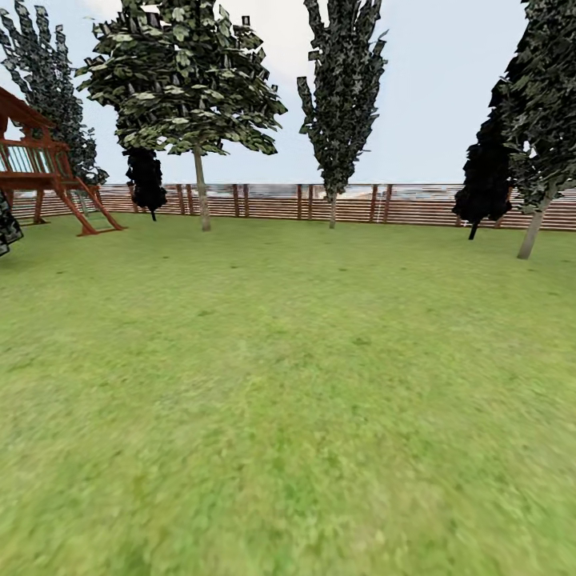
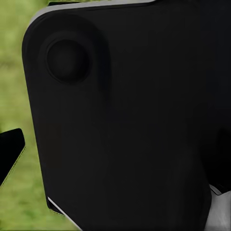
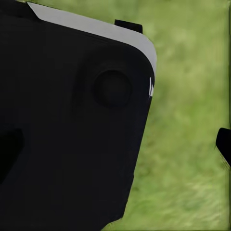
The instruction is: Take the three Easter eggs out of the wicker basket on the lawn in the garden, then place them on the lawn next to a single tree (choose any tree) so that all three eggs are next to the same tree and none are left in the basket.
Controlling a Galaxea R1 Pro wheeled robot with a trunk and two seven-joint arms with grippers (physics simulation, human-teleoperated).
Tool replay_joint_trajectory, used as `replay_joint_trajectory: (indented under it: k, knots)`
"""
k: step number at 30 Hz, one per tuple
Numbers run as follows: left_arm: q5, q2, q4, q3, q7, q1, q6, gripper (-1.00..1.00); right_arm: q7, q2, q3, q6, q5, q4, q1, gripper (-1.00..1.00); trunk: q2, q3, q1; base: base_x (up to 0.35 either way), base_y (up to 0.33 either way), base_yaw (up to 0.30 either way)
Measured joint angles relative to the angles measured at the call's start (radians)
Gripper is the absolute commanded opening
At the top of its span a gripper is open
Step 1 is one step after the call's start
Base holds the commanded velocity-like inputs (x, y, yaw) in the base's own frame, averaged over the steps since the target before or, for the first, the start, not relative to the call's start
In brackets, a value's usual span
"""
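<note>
Head view: wide mottled green lawn (image 1: 288,400) running from the near edge to a brown slatted fence (image 1: 272,202) across the far side. Against the fence, a tree (image 1: 198,188) with a pale, straight trunk and a broad light green canopy, left of centre. Just left of it and farther back, a small near-black cone-shaped tree (image 1: 146,180). Near the middle, a tall narrow dark tree (image 1: 340,104). At the far right, a second pale trunk (image 1: 532,228), leaning, under dark foliage, with another black cone tree (image 1: 484,180) beside it. At the left edge, a red-brown wooden play frame (image 1: 48,172) with a ladder, standing on the grass before the fence. Pale blue sky above. Grass between the camera and the trees bare and open.

Left wrist view: close up, a large black rounded robot panel (image 2: 125,125) with a round boss near one corner and a thin grey edge. Blurred green grass (image 2: 14,62) beyond it along one side. A black tip (image 2: 10,149) poking in at the edge, over the grass. Jaw state of the left gripper impossible to tell from here.

Right wrist view: much the same, a black rounded panel (image 3: 67,139) with a round boss and a grey upper rim. More blurred grass (image 3: 187,125) showing here than on the left. A small black tip (image 3: 224,144) at the edge. Jaw state of the right gripper likewise impossible to tell.
</note>
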Motion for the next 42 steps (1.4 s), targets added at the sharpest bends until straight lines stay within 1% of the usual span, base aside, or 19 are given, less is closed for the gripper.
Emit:
replay_joint_trajectory:
  k: [42]
  knots:
    - [0.0, 0.0, 0.0, 0.0, 0.0, 0.0, 0.001, 1.0, 0.0, -0.001, 0.0, 0.0, 0.0, 0.0, 0.0, 1.0, 0.0, 0.0, 0.0, 0.334, 0.0, 0.003]
